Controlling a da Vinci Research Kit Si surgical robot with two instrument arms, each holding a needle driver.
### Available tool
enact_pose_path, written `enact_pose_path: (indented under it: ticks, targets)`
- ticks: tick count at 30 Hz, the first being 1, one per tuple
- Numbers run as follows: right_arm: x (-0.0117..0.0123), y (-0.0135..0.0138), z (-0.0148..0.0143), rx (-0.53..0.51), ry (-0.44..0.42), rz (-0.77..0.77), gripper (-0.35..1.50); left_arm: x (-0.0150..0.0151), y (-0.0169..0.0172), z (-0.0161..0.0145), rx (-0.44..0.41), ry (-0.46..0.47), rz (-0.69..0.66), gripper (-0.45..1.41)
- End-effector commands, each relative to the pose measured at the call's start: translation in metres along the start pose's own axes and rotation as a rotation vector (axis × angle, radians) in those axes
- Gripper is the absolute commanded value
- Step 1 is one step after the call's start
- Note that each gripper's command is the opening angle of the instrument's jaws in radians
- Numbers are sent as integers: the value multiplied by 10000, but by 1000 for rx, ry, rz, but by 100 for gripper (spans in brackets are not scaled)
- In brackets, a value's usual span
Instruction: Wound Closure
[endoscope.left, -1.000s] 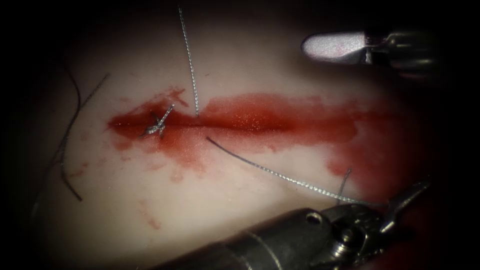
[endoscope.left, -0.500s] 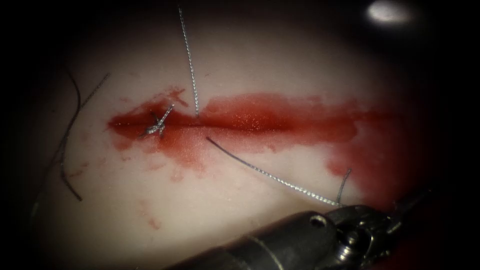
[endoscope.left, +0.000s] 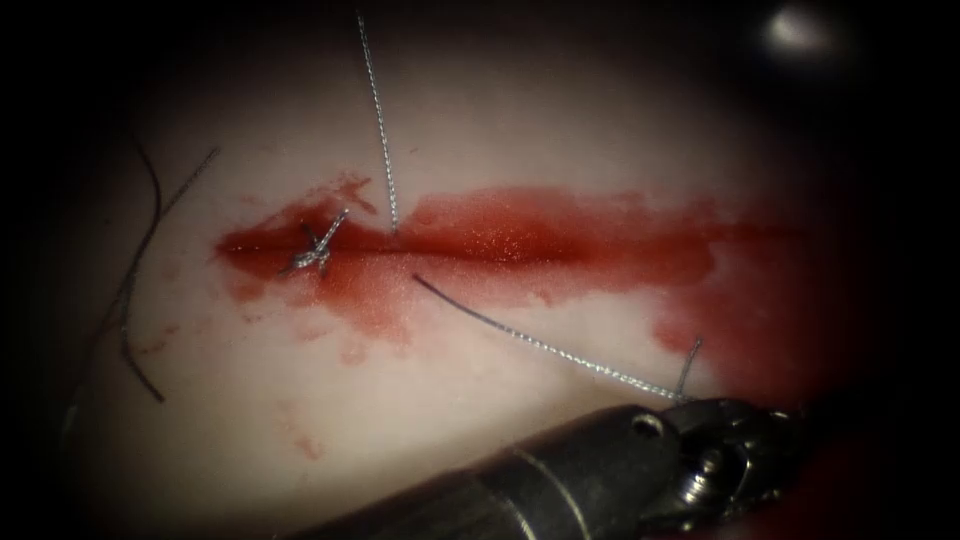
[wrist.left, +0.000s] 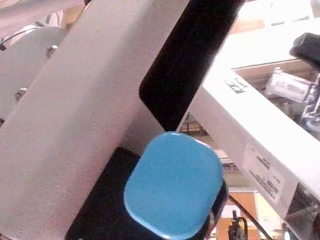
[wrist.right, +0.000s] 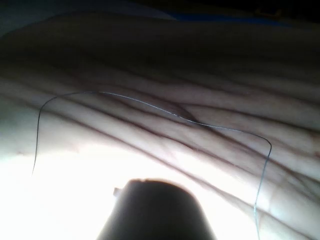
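Tissue (endoscope.left: 450, 420): pale, with the cut (endoscope.left: 520, 245) running from 9 to 3 o'clock across the endoscope view, edged in red fluid (endoscope.left: 600, 225).
Knot (endoscope.left: 315, 250): tied stitch at the cut's 9 o'clock end.
Thread (endoscope.left: 540, 347): one strand rises from the cut toward 12 o'clock. Another runs from just below the cut toward 4 o'clock and meets the left arm's tool (endoscope.left: 760, 440).
Left arm's tool: at 5 o'clock, tip in shadow; whether it grips anything cannot be told.
Right arm's tool (endoscope.left: 797, 28): pale blur at 1 o'clock; its grip cannot be told.
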Motion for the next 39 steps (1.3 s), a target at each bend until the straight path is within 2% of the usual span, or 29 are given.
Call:
enact_pose_path:
  ticks: [1, 6, 10, 17, 18, 19, 21, 24, 30, 39]
  targets:
    - [12, -4, 6, 3, 3, -6, 123, 0, -10, 5, -1, 14, 20, -45]
    - [11, -5, 6, 4, 2, -6, 123, 0, -9, -27, -45, 61, 71, -45]
    - [11, -5, 6, 2, 4, -6, 120, -3, -18, -54, -102, 5, 103, -45]
    - [11, -4, 6, 2, 4, -7, 110, -6, -22, -50, -102, -6, 99, -45]
    - [11, -4, 6, 2, 4, -7, 110, -5, -22, -47, -114, 16, 72, 0]
    - [11, -4, 6, 2, 4, -7, 108, -3, -22, -45, -110, 26, 59, 31]
    - [11, -4, 6, 2, 4, -7, 106, 2, -20, -41, -77, 1, 38, 59]
    - [11, -4, 6, 2, 4, -7, 106, 12, -17, -37, -66, -18, 42, 74]
    - [11, -4, 7, 2, 4, -6, 108, 28, -11, -18, -28, -63, 66, 83]
    - [11, -5, 8, 1, 6, -6, 101, 15, -13, 18, 39, -234, 62, 69]
